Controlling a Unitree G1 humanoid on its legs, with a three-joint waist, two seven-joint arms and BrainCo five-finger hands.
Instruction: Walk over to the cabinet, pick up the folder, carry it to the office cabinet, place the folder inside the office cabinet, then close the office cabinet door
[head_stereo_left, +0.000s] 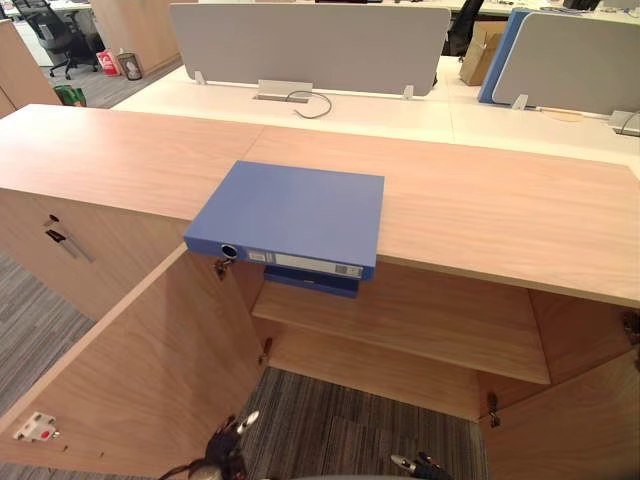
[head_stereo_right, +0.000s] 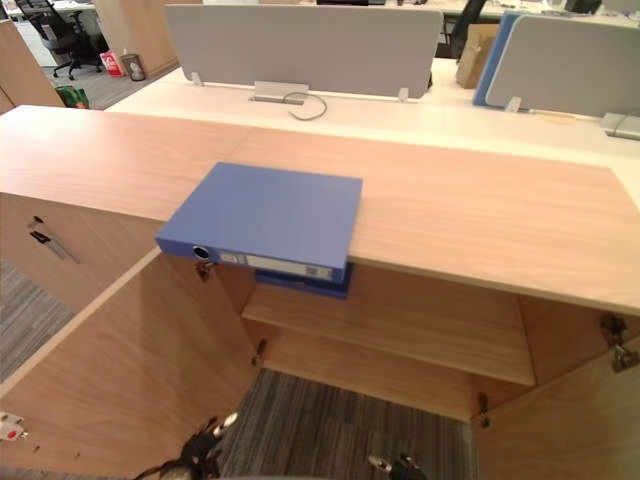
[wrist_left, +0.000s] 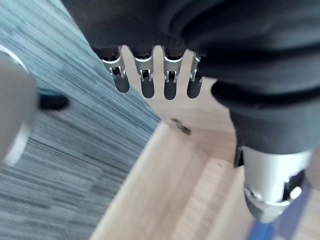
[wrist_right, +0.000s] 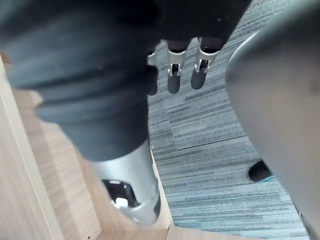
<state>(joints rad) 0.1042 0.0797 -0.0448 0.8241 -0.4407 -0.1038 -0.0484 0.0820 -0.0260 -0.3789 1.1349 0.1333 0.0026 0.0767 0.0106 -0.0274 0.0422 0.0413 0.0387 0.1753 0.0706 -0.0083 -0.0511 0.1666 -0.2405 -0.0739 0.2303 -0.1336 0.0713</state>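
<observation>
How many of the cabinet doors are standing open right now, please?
2. The left door swings out at the lower left, and the right door at the lower right. A shut door sits further left. Others may lie out of view.

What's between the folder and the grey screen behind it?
Bare wooden cabinet top, then white desk with a cable, seen in the left eye view.

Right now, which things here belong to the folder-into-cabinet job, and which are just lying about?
Job:
blue folder on the cabinet top
open cabinet door
inner shelf
left hand, open
right hand, open

Lying about:
grey desk divider
cable
office chair
cardboard box
darker blue item on that shelf
</observation>
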